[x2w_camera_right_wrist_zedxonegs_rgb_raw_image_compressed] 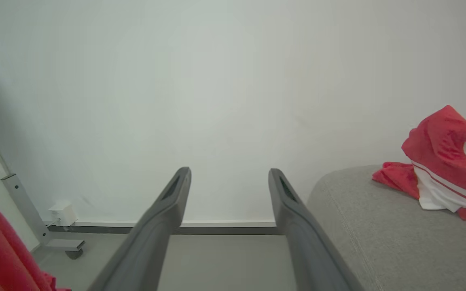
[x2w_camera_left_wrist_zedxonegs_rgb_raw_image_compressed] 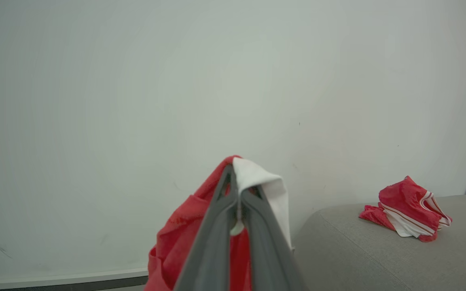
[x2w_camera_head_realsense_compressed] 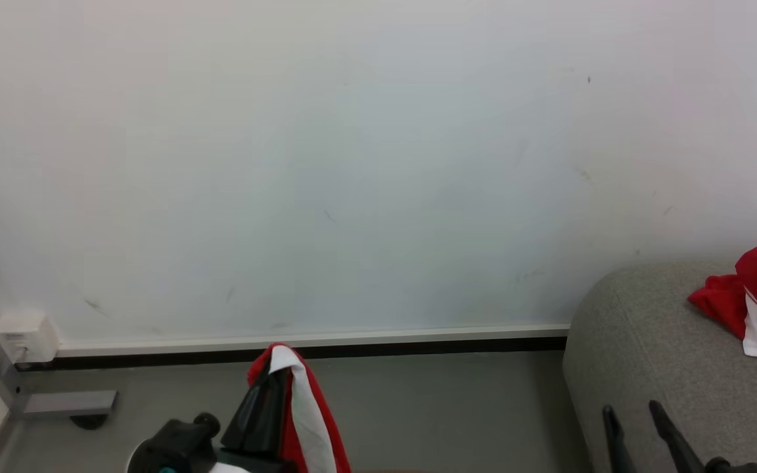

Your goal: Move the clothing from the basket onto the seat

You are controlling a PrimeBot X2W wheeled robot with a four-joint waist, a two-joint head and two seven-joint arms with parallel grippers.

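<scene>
The left gripper point(x2w_camera_left_wrist_zedxonegs_rgb_raw_image_compressed: 235, 190) was clamped shut on a red garment point(x2w_camera_left_wrist_zedxonegs_rgb_raw_image_compressed: 184, 230) with white trim, holding it in the air to the left of the seat point(x2w_camera_left_wrist_zedxonegs_rgb_raw_image_compressed: 358, 250). On the seat lay another red garment point(x2w_camera_left_wrist_zedxonegs_rgb_raw_image_compressed: 409, 206), crumpled. The right gripper point(x2w_camera_right_wrist_zedxonegs_rgb_raw_image_compressed: 229, 173) stood wide open and empty near the seat's left end.

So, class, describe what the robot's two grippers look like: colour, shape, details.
The left gripper and right gripper each have two long, dark grey fingers tapering to narrow tips, with a slot near each tip. Behind the left one sits a rounded black housing with a teal mark.
</scene>
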